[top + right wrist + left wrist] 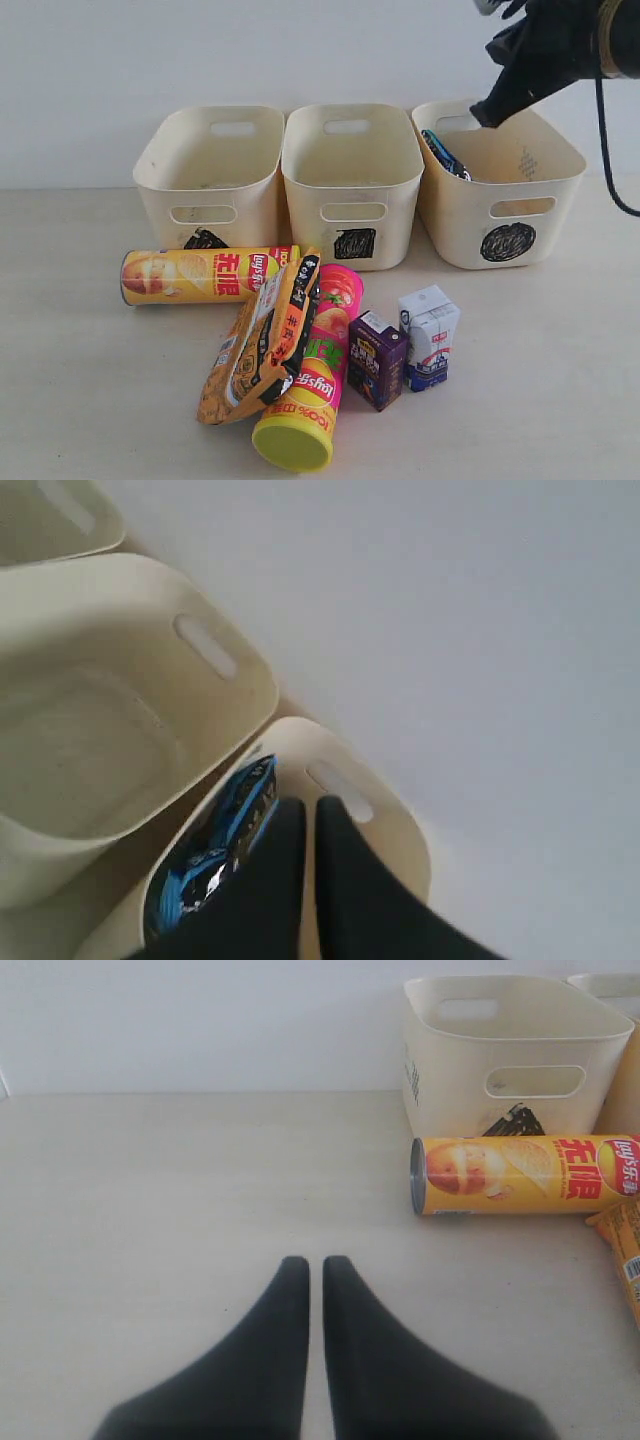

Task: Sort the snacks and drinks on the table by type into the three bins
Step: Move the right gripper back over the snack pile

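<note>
Crinkly orange bag (262,345) lies mid table (80,400), draped over pink tube (318,375); light, soft, slippery film, probably best pinched at sealed end. Blue bag (445,155) sits in right bin (560,170). Right gripper (482,112) over that bin, jaws pressed together, empty; left gripper (315,1265) likewise, over bare table

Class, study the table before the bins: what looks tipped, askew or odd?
The yellow Lay's tube and the pink Lay's tube lie on their sides, with the orange snack bag slumped across the pink one. The purple carton and white carton stand upright.
</note>
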Robot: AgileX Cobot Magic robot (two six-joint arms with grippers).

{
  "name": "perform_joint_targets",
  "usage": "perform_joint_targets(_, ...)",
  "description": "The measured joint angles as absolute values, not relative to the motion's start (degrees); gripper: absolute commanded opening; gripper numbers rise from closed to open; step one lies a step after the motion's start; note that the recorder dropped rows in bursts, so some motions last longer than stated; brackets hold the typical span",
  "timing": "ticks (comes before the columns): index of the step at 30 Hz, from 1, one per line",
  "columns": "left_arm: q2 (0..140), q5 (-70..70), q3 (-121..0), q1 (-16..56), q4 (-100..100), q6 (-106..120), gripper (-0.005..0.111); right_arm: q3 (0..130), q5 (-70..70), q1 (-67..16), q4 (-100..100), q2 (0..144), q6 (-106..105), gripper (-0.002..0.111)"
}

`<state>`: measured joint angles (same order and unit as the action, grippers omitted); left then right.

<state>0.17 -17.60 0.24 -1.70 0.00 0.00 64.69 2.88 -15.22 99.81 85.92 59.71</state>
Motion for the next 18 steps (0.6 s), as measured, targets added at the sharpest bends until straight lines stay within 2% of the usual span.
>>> perform_joint_targets(12,0.2,-17.6,0.2,-1.7,0.0,0.0,0.004,58.7,4.2,-32.3,99.9,81.2,45.8,0.001)
perform_joint_targets(18,0.2,-17.6,0.2,-1.7,0.0,0.0,0.004,58.7,17.9,-38.4,99.9,81.2,49.3,0.001)
